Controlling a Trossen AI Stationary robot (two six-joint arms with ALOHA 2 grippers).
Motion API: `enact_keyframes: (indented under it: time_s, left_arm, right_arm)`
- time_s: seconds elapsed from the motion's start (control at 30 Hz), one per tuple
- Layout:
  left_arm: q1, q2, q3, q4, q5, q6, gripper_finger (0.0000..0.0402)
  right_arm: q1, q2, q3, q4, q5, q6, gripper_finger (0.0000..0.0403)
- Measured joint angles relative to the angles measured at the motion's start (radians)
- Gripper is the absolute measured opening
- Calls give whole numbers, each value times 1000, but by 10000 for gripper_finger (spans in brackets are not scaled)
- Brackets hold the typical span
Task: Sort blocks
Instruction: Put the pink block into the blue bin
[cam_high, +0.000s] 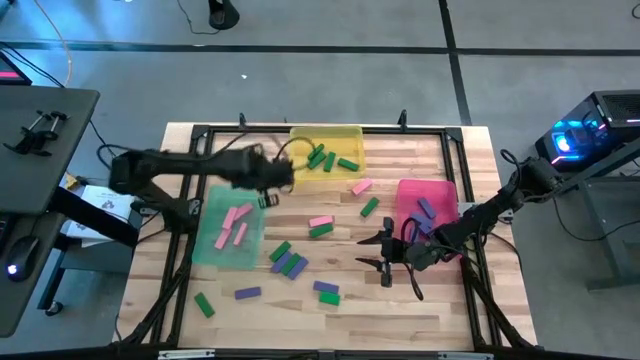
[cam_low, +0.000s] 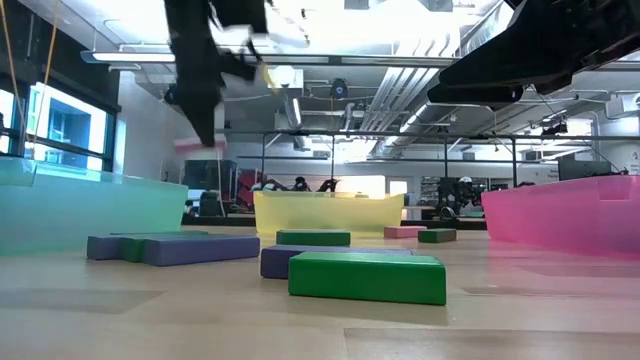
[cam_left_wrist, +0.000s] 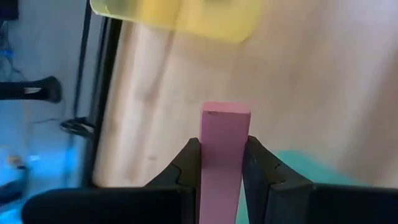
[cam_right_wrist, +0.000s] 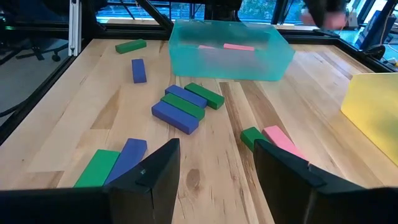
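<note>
My left gripper (cam_high: 272, 180) hovers above the table between the teal tray (cam_high: 205, 250) and the yellow tray (cam_high: 300, 175), shut on a pink block (cam_left_wrist: 225, 134); the low view shows that block (cam_low: 200, 145) hanging high over the table. My right gripper (cam_high: 372, 252) is open, left of the pink tray (cam_high: 412, 195), and its fingers (cam_right_wrist: 155, 177) point toward loose blocks: purple (cam_right_wrist: 176, 117), green (cam_right_wrist: 205, 95) and pink (cam_right_wrist: 281, 141). Pink blocks (cam_high: 236, 222) lie in the teal tray, green ones (cam_high: 330, 160) in the yellow tray, and purple ones (cam_high: 426, 208) in the pink tray. My left gripper pinches the pink block between its two fingers (cam_left_wrist: 189, 165), which press on the block's two long sides. The block's free end (cam_left_wrist: 225, 115) sticks out past the fingertips. The block is lifted clear of the table and hangs below the gripper in the low view.
Loose blocks lie scattered on the wooden table between the trays and toward the near edge, among them a green one (cam_high: 204, 305), a purple one (cam_high: 247, 293) and a pink one (cam_high: 362, 186). A black frame (cam_high: 200, 130) borders the table. A desk (cam_high: 40, 140) stands to the left.
</note>
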Motion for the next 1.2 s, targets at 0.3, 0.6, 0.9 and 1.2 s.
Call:
enact_keyframes:
  time_s: [0.3,0.6,0.9,1.2]
  left_arm:
    - [-474,-126,1,-176,13,-776,49]
    - [-741,-120,-64,-332,4,-1391,55]
    - [-696,-188,-367,-125,200,-1474,55]
    - [-601,-262,-530,29,224,-1397,84]
  right_arm:
    - [0,0,0,3,0,1,188]
    - [0,0,0,4,0,-5,188]
    - [0,0,0,5,0,-6,188]
    - [0,0,0,12,0,-6,188]
